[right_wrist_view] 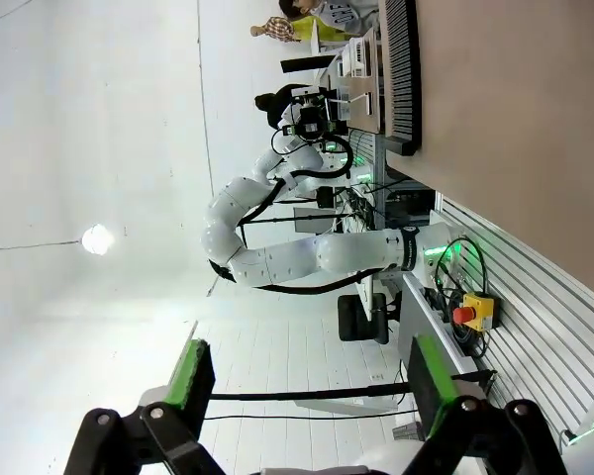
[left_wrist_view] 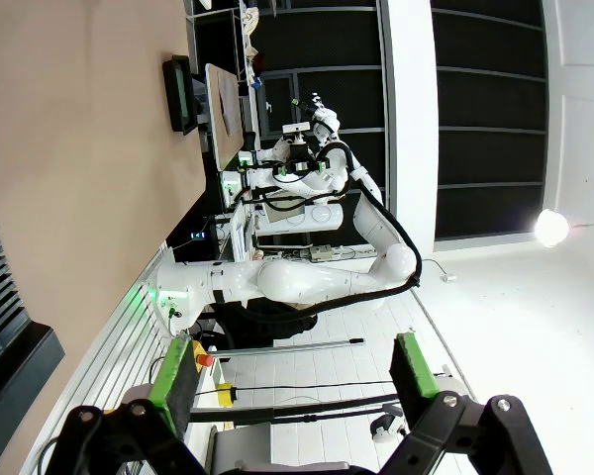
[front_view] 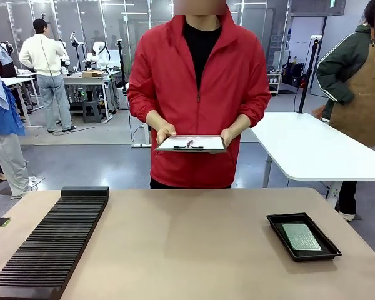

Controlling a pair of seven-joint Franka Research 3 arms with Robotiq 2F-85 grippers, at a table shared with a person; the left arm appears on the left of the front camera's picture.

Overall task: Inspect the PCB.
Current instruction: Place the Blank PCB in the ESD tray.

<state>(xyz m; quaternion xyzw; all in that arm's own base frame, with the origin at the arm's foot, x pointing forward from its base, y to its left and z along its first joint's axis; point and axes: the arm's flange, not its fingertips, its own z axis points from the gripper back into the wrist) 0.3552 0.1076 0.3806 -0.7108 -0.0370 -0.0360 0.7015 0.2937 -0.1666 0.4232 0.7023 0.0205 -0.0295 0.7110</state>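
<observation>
We see the PCB (front_view: 301,237) lying flat inside a shallow black tray (front_view: 277,226) at about four o'clock on the tan table (front_view: 187,250), well apart from a long black slotted rack (front_view: 50,244) at eight o'clock. At twelve o'clock a person in a red jacket (front_view: 200,94) stands holding a clipboard (front_view: 191,143) in both hands. In the wrist views our left gripper (left_wrist_view: 292,381) and right gripper (right_wrist_view: 302,381) both stand with jaws spread wide, gripping nothing, their green pads (left_wrist_view: 174,374) well apart and turned sideways off the table's edge.
</observation>
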